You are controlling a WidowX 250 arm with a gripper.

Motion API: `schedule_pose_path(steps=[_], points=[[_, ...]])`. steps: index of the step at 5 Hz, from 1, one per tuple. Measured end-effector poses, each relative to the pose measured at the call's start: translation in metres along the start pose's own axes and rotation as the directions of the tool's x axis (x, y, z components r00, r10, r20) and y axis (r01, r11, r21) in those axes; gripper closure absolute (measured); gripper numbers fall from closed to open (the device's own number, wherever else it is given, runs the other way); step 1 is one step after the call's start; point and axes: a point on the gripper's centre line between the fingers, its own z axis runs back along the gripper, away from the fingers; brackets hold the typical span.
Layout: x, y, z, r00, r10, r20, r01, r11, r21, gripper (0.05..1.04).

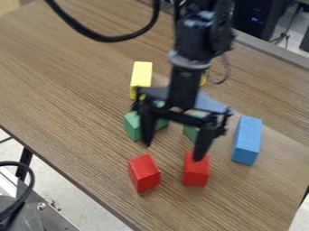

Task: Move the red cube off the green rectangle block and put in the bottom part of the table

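Red cube [144, 173] and second red cube [197, 173] sit apart, towards the bottom edge of the table [60, 90]; which is meant, I can't tell. Both lie bottomward of my gripper [173, 152], spread wide and empty, so I'd judge retreat goes upward, past the green block [131, 126].

A wood-grained table [60, 85] stands on pale floor [69, 194], a black case [260, 10] beyond.
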Motion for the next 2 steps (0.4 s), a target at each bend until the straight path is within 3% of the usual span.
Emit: schedule_pose_path(steps=[1, 2], points=[[0.012, -0.026, 0.017, 0.963, -0.216, 0.160, 0.212, 0.976, 0.036, 0.084], [0.016, -0.046, 0.023, 0.911, -0.341, 0.230, 0.342, 0.939, 0.036, 0.084]])
